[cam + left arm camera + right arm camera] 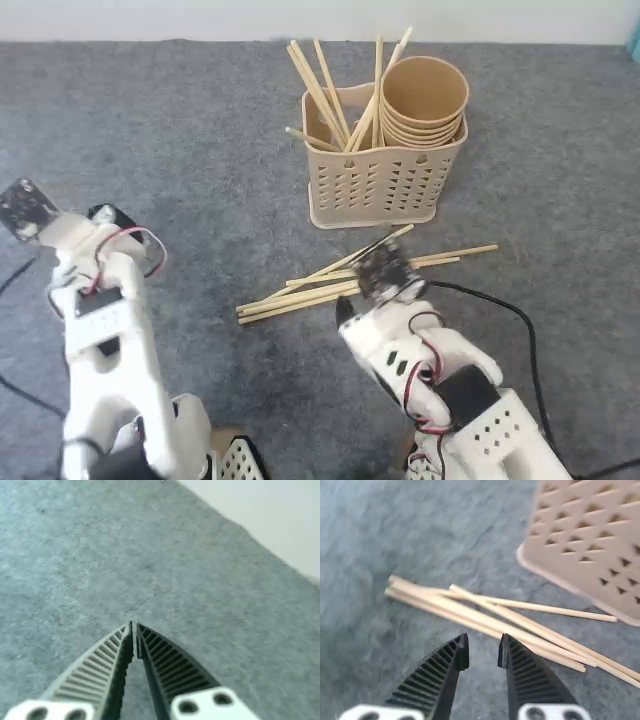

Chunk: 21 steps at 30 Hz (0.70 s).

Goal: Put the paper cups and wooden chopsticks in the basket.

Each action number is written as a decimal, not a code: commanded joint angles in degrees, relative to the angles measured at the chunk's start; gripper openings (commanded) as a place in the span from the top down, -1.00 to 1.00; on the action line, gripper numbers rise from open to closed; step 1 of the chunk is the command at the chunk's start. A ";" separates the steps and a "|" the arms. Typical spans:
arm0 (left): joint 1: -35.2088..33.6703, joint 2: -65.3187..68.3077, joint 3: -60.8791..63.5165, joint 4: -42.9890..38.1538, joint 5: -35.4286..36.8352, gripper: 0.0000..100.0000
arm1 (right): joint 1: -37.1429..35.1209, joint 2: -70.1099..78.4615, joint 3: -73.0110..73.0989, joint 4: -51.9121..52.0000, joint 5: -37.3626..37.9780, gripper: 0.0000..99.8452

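Right wrist view: wooden chopsticks (485, 621) look light, stiff, roll-prone, best pinched mid-length by the right gripper (483, 645), jaws slightly parted, empty.

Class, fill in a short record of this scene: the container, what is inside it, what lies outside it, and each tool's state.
container: basket, upright
inside it: stacked paper cups, standing chopsticks
outside it: loose chopsticks lying flat on the mat
right tool: open, empty, close to the loose chopsticks
left tool: shut, empty, over bare mat
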<state>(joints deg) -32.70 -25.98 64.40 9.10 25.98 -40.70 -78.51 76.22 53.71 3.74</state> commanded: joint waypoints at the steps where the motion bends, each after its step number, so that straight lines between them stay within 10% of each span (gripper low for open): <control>1: -2.20 7.47 -9.19 3.16 1.67 0.97 | -2.51 2.59 -1.14 0.31 5.80 0.75; 21: -6.77 29.27 -28.62 13.19 7.47 0.97 | -7.78 63.52 -31.82 -15.08 14.15 0.64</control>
<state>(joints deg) -39.30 3.65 38.55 22.02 32.31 -48.26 -19.78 50.55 40.53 16.22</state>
